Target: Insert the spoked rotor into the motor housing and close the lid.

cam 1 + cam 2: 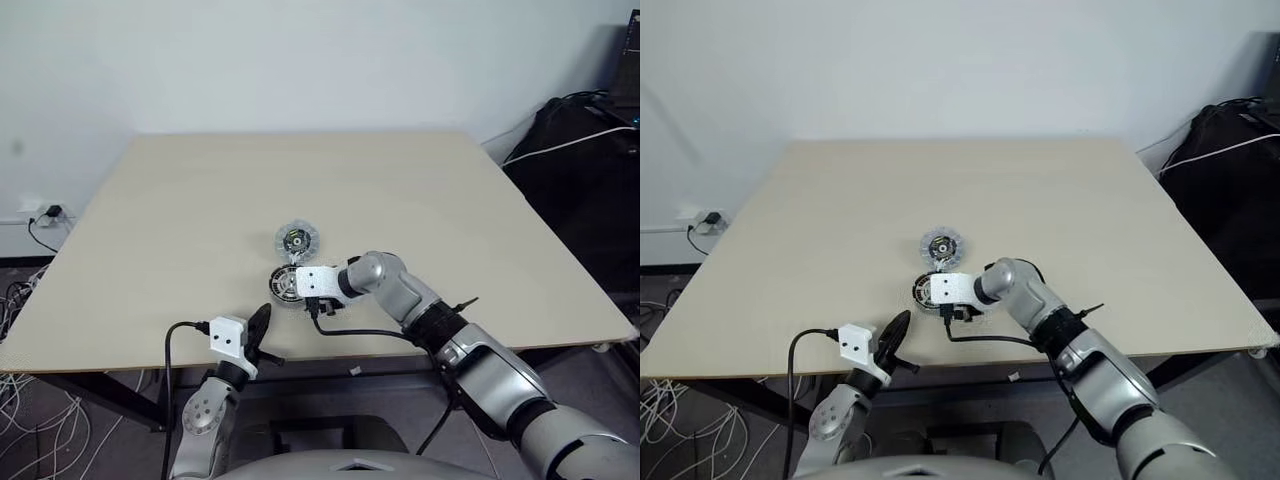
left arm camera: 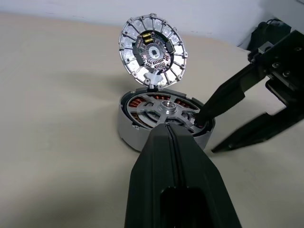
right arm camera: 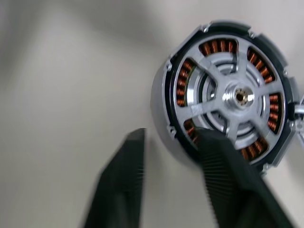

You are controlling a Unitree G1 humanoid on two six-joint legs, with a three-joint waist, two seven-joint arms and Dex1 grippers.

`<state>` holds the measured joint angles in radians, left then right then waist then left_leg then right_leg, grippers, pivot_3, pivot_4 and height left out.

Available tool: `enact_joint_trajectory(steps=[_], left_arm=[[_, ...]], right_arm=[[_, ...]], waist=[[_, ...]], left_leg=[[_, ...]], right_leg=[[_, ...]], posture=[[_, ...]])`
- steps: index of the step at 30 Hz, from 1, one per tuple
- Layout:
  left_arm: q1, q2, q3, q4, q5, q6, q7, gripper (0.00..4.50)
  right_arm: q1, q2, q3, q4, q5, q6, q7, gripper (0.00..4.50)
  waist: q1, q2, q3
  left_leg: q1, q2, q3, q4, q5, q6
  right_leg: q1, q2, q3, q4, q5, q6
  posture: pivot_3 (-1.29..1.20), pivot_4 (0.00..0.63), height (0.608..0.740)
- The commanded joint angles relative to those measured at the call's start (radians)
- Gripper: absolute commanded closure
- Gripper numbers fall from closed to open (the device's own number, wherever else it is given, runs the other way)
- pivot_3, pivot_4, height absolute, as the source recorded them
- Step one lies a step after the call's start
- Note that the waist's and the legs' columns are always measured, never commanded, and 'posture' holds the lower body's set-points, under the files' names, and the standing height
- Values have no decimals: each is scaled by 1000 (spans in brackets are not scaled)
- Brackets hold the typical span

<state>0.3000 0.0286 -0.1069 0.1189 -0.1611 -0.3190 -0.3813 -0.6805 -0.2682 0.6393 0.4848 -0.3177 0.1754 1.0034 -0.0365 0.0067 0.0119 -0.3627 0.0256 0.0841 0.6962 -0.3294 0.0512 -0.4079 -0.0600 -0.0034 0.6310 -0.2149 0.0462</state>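
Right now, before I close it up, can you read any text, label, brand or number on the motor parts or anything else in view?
No readable text in any view.
Lid: its inner face carries a small circuit board with chips; any markings on them are too small to read.
Spoked rotor and motor housing: bare metal and copper windings, no lettering visible.
Table: no label or sign.

In the left wrist view, the left gripper's black closed fingers (image 2: 175, 156) hide the near rim of the round silver motor housing (image 2: 130, 130). In the right wrist view, one blurred black finger (image 3: 228, 166) covers the housing's rim at about seven o'clock, and the picture's edge cuts the lid's hinge at three o'clock.
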Motion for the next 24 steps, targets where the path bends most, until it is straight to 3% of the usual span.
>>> enact_joint_trajectory(steps=[1,3,12,24], left_arm=[[-13,-8,3,-3,-13,-27,-3,4500],[-15,-9,5,2,-15,-28,-4,4500],[-22,-9,7,18,-21,-33,-12,4500],[-36,-6,3,4,-26,-1,-23,4500]], right_arm=[[-17,2,-17,-8,-2,-9,1,3872],[-14,0,-18,-11,-3,-8,1,4384],[14,-3,-39,-56,6,25,-24,4393],[127,-59,-127,-328,30,188,-84,4393]], waist=[[0,0,0],[1,0,0],[1,0,0],[8,0,0]], left_leg=[[0,0,0,0,0,0],[0,0,0,0,0,0],[0,0,0,1,0,0],[-2,0,0,1,0,0]], right_leg=[[0,0,0,0,0,0],[0,0,0,0,0,0],[0,0,0,0,0,0],[-1,0,0,0,0,0]], posture=[[0,0,740],[0,0,740],[0,0,740],[0,0,740]])
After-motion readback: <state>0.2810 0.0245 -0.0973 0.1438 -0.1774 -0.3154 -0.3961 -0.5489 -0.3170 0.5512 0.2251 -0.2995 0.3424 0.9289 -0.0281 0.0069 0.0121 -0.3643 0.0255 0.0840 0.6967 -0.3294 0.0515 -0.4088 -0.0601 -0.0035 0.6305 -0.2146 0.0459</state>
